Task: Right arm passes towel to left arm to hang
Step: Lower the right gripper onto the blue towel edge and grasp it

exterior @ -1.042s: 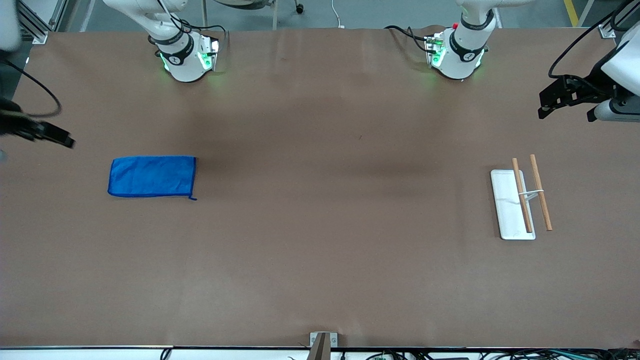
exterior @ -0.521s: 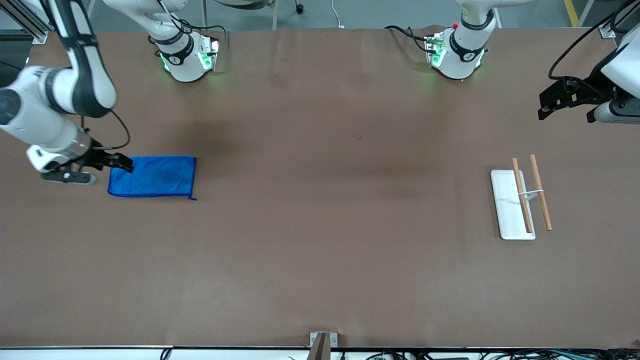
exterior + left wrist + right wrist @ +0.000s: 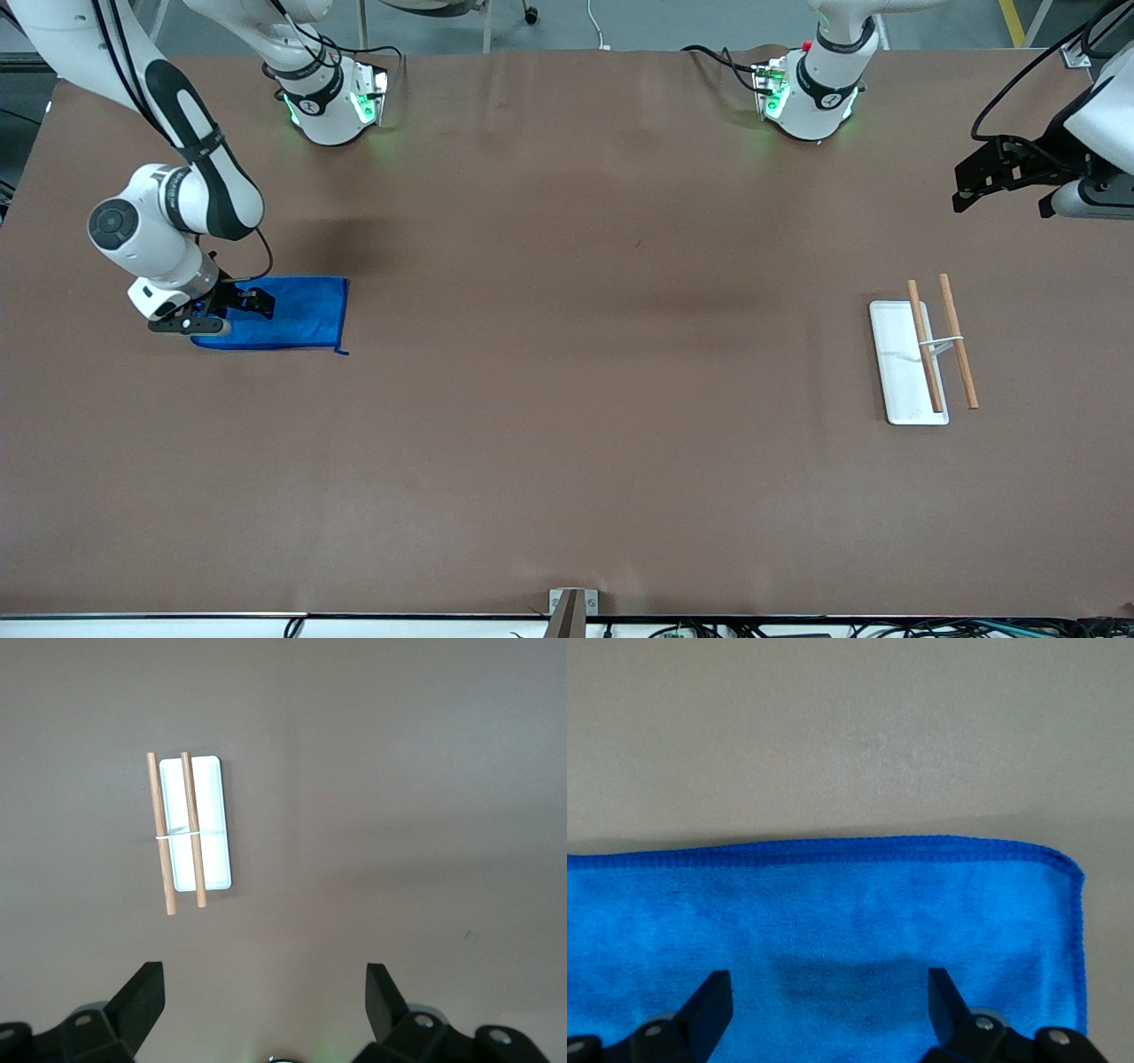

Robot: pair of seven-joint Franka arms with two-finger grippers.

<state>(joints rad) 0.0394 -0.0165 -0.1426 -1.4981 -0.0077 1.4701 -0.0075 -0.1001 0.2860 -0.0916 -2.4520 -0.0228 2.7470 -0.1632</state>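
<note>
The bright blue towel [image 3: 301, 312] lies flat on the brown table toward the right arm's end. My right gripper [image 3: 262, 305] is low over the towel's end nearest that table end, open, with nothing between the fingers. In the right wrist view the towel [image 3: 833, 904] fills the lower half, its hem and one corner showing, and the right gripper [image 3: 830, 992] stands open over the cloth. My left gripper [image 3: 961, 188] waits open and empty in the air over the left arm's end of the table; it shows open in the left wrist view [image 3: 263, 992].
A hanging rack [image 3: 921, 354], a white base with two wooden rods, stands toward the left arm's end and also shows in the left wrist view [image 3: 190, 828]. A small metal bracket [image 3: 571, 602] sits at the table's near edge.
My right arm swung in from the table's end and came down over the towel's end. The towel, the rack and my left arm have not moved.
</note>
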